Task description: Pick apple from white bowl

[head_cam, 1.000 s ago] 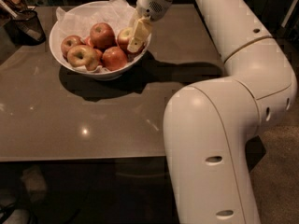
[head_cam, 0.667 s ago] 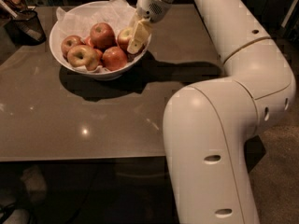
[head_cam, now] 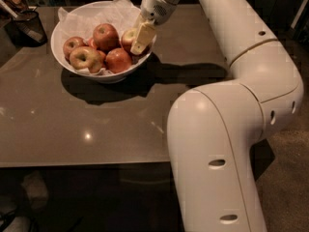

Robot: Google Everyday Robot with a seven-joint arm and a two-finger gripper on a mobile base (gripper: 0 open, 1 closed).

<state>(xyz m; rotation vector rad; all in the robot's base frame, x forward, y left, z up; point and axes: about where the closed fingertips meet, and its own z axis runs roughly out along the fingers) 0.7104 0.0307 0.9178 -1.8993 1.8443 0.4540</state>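
The white bowl (head_cam: pixel 56 38) stands at the far left of the brown table, lined with white tissue paper and holding several apples. The apple (head_cam: pixel 127 36), red with a pale patch, lies at the bowl's right side, partly hidden. My gripper (head_cam: pixel 140 38) reaches down into the bowl's right side and sits right against this apple, covering its right half. Other apples lie to its left: a red one (head_cam: pixel 106 35), a more yellow-green one (head_cam: pixel 85 58) and a dark red one (head_cam: pixel 118 60) at the front.
A small dark mesh cup (head_cam: pixel 28 27) stands at the table's far left edge beside the bowl. My big white arm (head_cam: pixel 227 129) fills the right side and overhangs the table's (head_cam: pixel 96 124) right front. The floor is dark below the near edge.
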